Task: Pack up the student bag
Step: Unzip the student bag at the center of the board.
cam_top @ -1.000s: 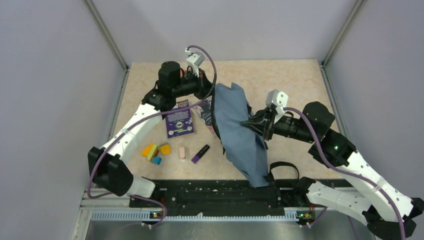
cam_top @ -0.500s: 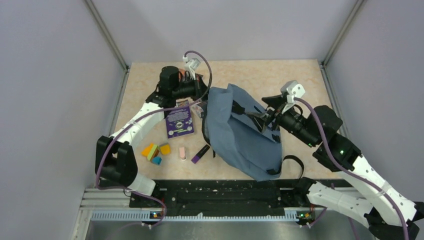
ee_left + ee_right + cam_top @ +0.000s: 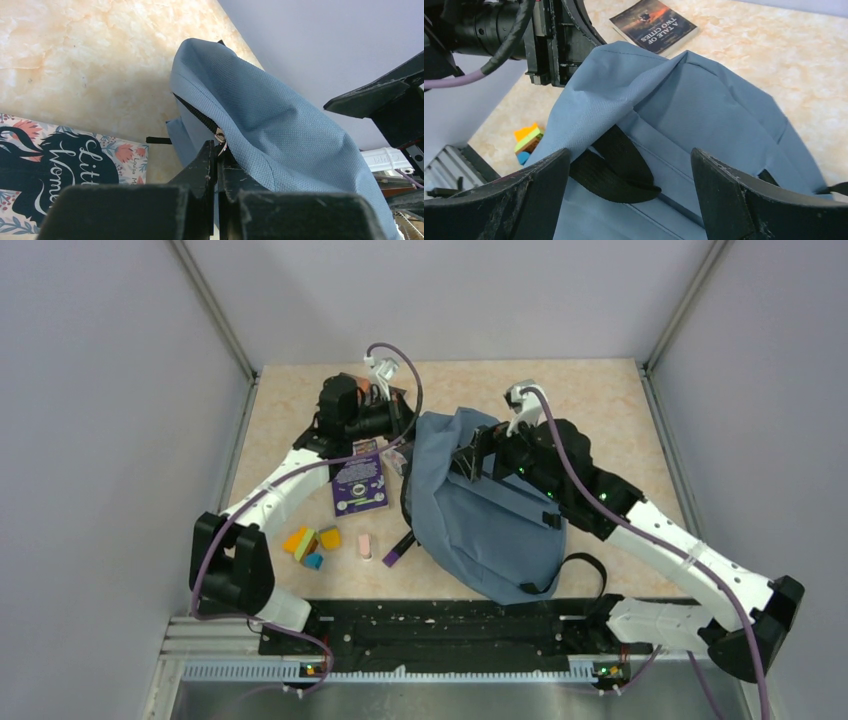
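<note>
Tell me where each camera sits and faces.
Top external: above, behind the arms, looking down at the table; both arms show.
Left wrist: on the left arm, looking along the shut left gripper pinching the student bag at its zipper.
Right wrist: on the right arm, looking through the open right gripper onto the bag.
All three share the bag.

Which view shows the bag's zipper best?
The left wrist view: the zipper runs close up, down into the shut left fingers. The top view shows it too small; the right wrist view shows bag fabric but no zipper.

Table [image 3: 600, 400], student bag [image 3: 480, 510], book [image 3: 358, 483], blocks [image 3: 310, 542], eraser [image 3: 365, 545], marker [image 3: 398, 550]
</note>
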You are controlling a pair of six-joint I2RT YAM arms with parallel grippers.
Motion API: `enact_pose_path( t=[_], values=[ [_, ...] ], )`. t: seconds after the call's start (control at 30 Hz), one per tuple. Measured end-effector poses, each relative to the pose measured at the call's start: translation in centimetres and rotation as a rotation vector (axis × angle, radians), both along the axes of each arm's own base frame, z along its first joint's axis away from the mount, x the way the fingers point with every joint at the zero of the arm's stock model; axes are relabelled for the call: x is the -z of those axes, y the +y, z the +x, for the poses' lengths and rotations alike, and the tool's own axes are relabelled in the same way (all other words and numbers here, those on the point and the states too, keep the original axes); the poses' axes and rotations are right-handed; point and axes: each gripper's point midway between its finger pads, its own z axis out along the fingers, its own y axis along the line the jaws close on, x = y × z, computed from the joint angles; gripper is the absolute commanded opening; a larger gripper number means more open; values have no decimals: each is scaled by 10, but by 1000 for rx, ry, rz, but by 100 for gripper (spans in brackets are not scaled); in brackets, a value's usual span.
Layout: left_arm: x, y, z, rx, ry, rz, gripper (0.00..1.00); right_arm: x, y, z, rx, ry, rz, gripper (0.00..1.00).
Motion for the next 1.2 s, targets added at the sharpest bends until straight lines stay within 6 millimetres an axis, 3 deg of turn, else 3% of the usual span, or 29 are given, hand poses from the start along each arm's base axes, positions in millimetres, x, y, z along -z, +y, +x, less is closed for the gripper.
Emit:
enact_pose_path(
  t=[0.2, 0.43, 0.6, 0.7, 0.8, 0.87, 1.03, 1.2],
  values=[
    [-2, 1, -1, -4, -5, -1, 0, -4, 21, 4, -25, 49, 89, 90],
    [-7, 1, -4, -1, -19, -5, 0, -19, 28, 5, -36, 42, 158, 92],
    [-7, 0, -5, 2, -23, -4, 0, -23, 41, 18, -20, 45, 144, 89],
    [-7, -2, -7, 8, -33, 1, 0, -12, 53, 27, -16, 65, 101, 65],
    [-6, -3, -7, 14, -44, 9, 0, 5, 56, 32, -12, 86, 48, 25],
    [-6, -3, -8, 19, -60, 17, 0, 10, 54, 32, -9, 93, 26, 3],
    [-16, 1, -18, 40, -135, 50, 0, -4, 45, 20, -55, 42, -5, 0],
    [-46, 2, -38, 124, -250, 81, 0, -29, 29, -9, -154, -21, -41, 0]
  ],
)
